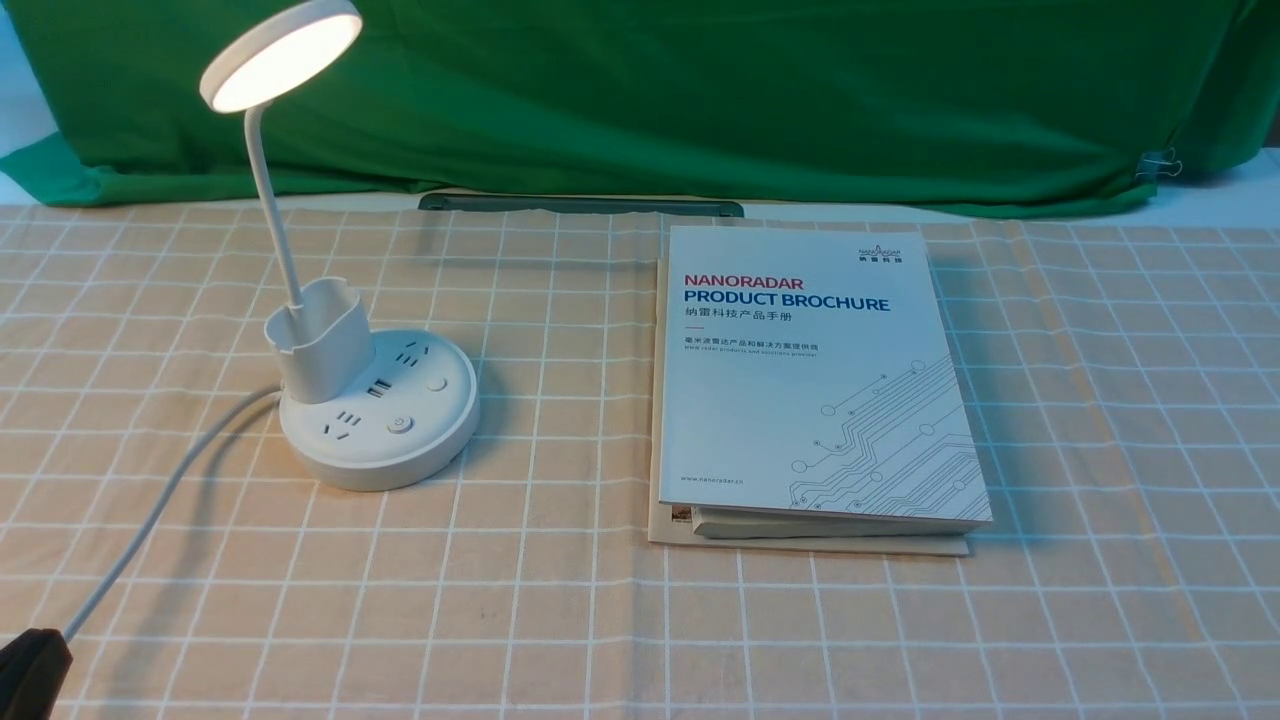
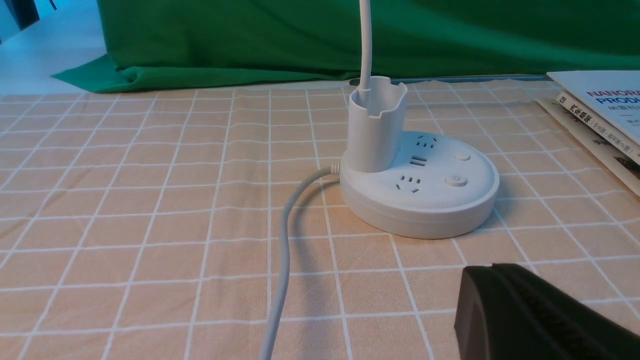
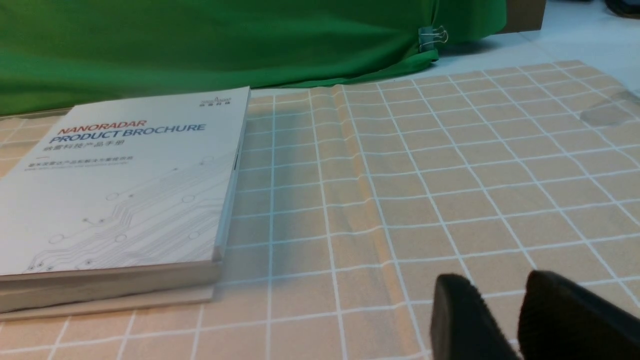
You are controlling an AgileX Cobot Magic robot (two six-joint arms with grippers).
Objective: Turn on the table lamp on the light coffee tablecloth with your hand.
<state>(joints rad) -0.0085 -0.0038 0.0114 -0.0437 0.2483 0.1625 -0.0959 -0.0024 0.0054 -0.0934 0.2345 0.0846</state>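
Observation:
The white table lamp (image 1: 385, 410) stands on the light coffee tablecloth (image 1: 560, 600) at the left. Its round disc head (image 1: 282, 52) glows, lit. The base with sockets and buttons also shows in the left wrist view (image 2: 425, 195), its power button (image 2: 456, 180) facing me. My left gripper (image 1: 30, 670) hovers at the front left corner, well short of the base; in its wrist view (image 2: 492, 270) the fingers are pressed together, empty. My right gripper (image 3: 500, 285) hovers over bare cloth right of the brochure, fingers apart, empty; it does not show in the front view.
A stack of booklets topped by a white "Nanoradar Product Brochure" (image 1: 810, 370) lies right of centre. The lamp's white cord (image 1: 150, 520) runs from the base toward the front left. A green backdrop cloth (image 1: 700, 90) hangs behind, with a dark strip (image 1: 580, 204) at its foot.

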